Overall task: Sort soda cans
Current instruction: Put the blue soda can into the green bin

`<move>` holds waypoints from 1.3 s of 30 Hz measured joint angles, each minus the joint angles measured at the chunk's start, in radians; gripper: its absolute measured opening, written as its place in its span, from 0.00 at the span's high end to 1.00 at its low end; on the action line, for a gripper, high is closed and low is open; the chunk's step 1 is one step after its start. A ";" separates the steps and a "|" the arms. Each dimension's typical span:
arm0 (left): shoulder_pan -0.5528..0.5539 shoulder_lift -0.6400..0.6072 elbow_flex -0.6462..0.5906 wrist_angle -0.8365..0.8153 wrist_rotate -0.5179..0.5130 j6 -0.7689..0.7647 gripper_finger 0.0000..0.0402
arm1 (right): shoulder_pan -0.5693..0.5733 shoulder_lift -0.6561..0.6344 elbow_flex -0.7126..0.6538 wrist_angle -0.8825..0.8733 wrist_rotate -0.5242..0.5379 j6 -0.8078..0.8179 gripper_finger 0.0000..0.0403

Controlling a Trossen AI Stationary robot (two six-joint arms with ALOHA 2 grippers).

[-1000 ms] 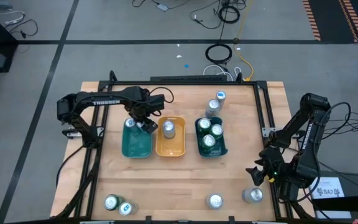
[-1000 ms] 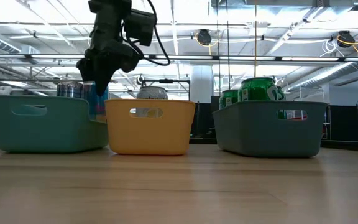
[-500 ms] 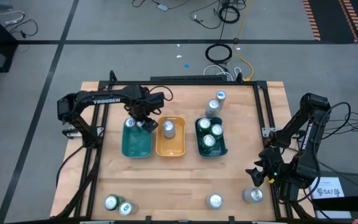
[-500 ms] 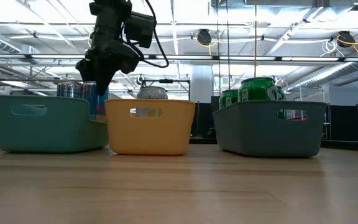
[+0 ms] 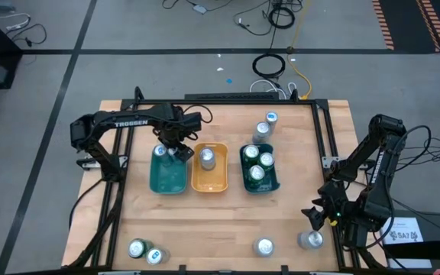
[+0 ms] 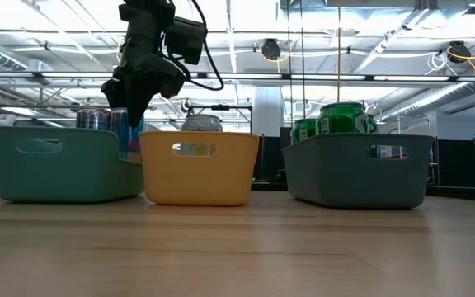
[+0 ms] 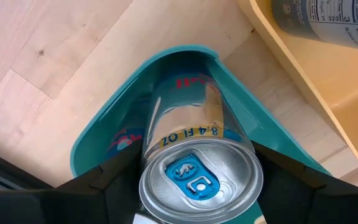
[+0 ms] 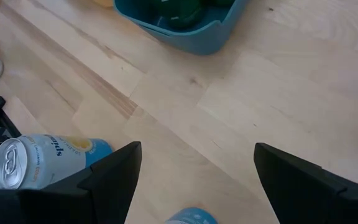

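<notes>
Three plastic bins sit side by side at desk centre: teal bin (image 5: pixel 168 179), yellow bin (image 5: pixel 210 177), dark-green bin (image 5: pixel 259 182). Rounded rectangular tubs, smooth walls, cut-out handles visible in the low view.

Cans counted from the high view: twelve. Teal bin holds one standing can (image 5: pixel 159 151) at its 12 o'clock end plus the blue can (image 7: pixel 194 171) clamped in the left gripper (image 5: pixel 179 153), fingers closed on its sides just over the bin's rim, silver lid with blue tab up. Yellow bin: one silver can (image 5: pixel 208 158). Dark-green bin: three green cans (image 5: pixel 257 163). Two loose cans (image 5: pixel 264 127) stand at 12 o'clock of the green bin. Two cans (image 5: pixel 144 250) at the desk's 7 o'clock edge, touching. One can (image 5: pixel 264 247) at 5 o'clock, well apart.

Right gripper (image 5: pixel 312 218) hovers at the 4 o'clock corner, fingers apart, empty; a can (image 5: pixel 310 240) stands upright just beside it.

Wide bare wood between bins and the 6 o'clock edge. Desk is pale planked wood with a black frame.
</notes>
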 joint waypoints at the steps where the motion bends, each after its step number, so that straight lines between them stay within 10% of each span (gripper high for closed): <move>1: 0.000 0.000 0.000 0.000 0.000 0.000 0.35 | 0.000 0.000 0.000 0.000 0.000 0.000 0.25; 17: 0.000 0.000 -0.001 0.027 -0.002 0.034 0.34 | 0.000 0.000 0.000 -0.001 0.000 -0.004 0.25; 39: 0.000 -0.001 0.160 -0.120 -0.071 0.008 0.08 | 0.000 0.000 0.000 0.011 -0.008 -0.023 0.25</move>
